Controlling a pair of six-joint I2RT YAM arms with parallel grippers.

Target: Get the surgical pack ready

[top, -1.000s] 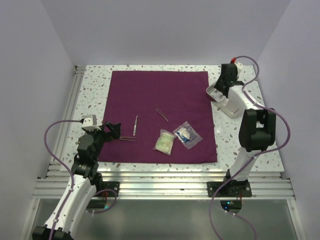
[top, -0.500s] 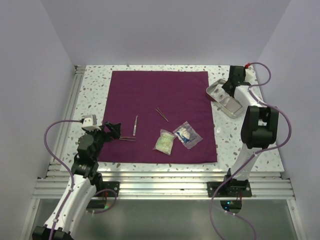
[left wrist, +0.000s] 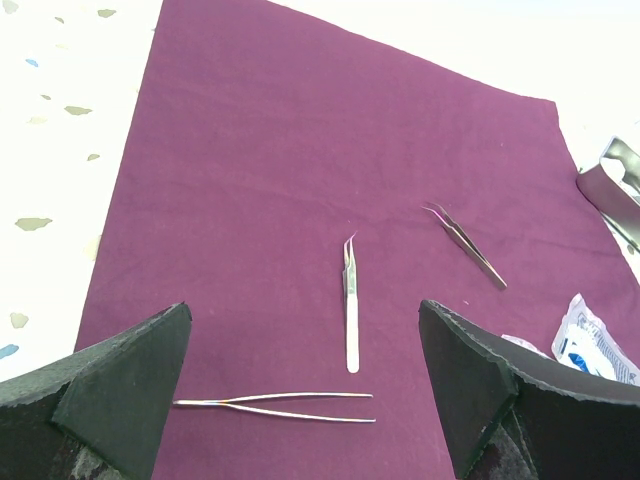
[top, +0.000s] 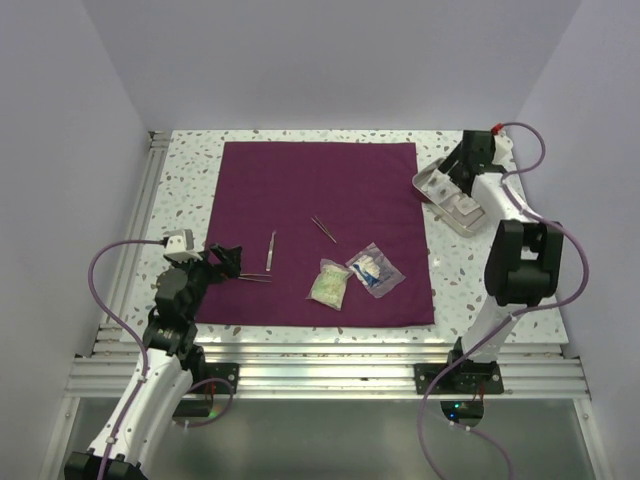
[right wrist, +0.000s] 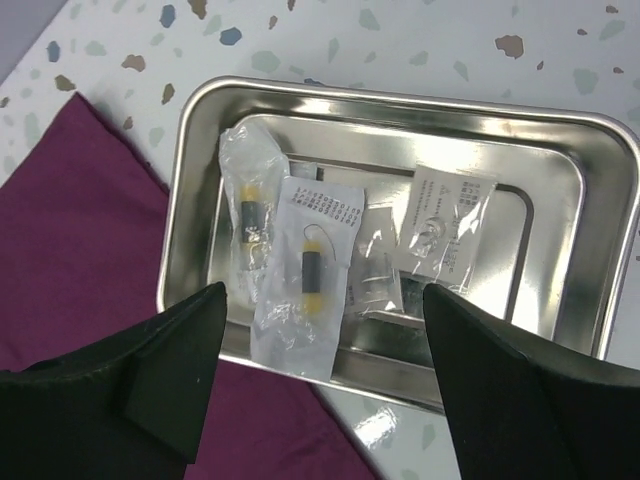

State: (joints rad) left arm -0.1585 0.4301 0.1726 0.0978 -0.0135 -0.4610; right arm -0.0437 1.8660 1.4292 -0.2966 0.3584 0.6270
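Left gripper (top: 228, 262) is hovering lower left, jaws wide, gripping nothing, at the surgical pack's (top: 320, 185) near-left edge. Pack is lying flat mid-frame as an open sheet: roughly square, no real long axis, edges running parallel to the table edges. Three tweezers (top: 271, 250) and two pouches (top: 374, 269) are sitting on it. Upper right, tray (right wrist: 400, 97) is holding more packets (right wrist: 305, 280); right gripper (right wrist: 325, 340) is hanging above it, jaws apart, empty. Looks early: loading partly done, folding not started.

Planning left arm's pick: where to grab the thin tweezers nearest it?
Grip thin tweezers mid-length, likely from straight above, wrist turned so jaws close across both prongs. They lie flat on the purple cloth, along the open left gripper's closing line.
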